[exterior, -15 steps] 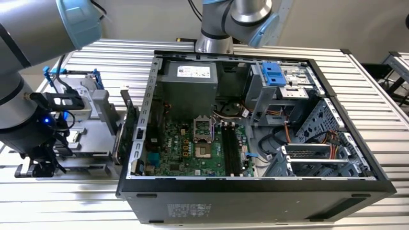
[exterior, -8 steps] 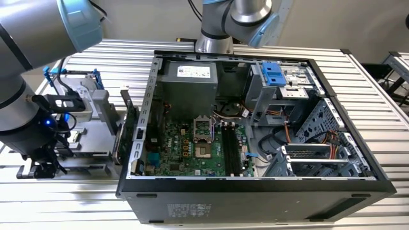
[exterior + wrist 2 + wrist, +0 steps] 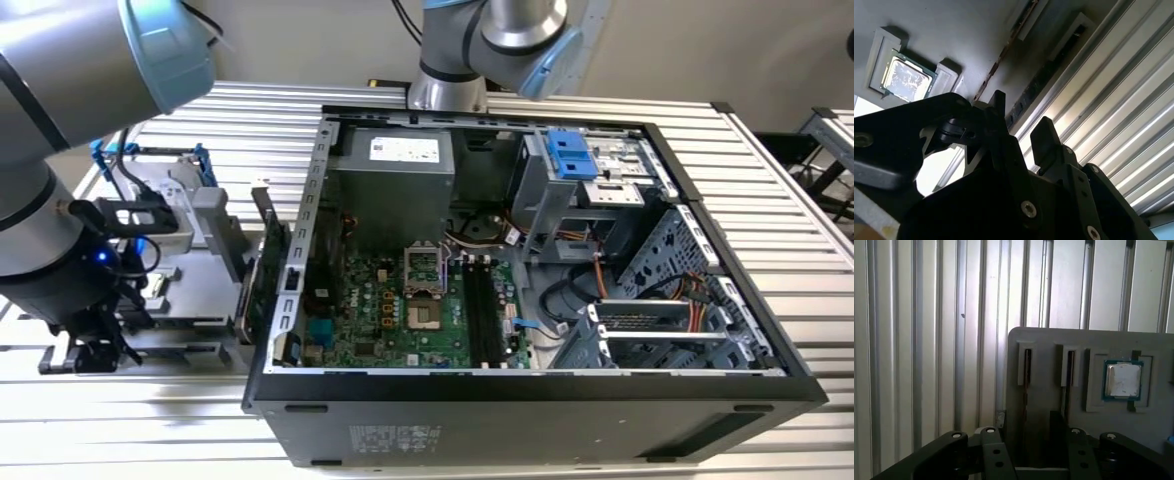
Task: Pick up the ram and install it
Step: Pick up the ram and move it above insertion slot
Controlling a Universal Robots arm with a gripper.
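Ram (image 3: 1026, 371): stands on edge in one slot of the gray holder (image 3: 1054, 340), on the slatted surface (image 3: 914, 340).
Holder: two narrow slots, and a recess holding a processor chip (image 3: 1123, 380).
Gripper (image 3: 1026, 426): fingers (image 3: 995, 455) apart, gripping nothing, close over the slots.

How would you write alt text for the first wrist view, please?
The open gripper points at a grey holder with two narrow slots and a processor chip seated in a square recess. The holder lies on a ribbed metal table.
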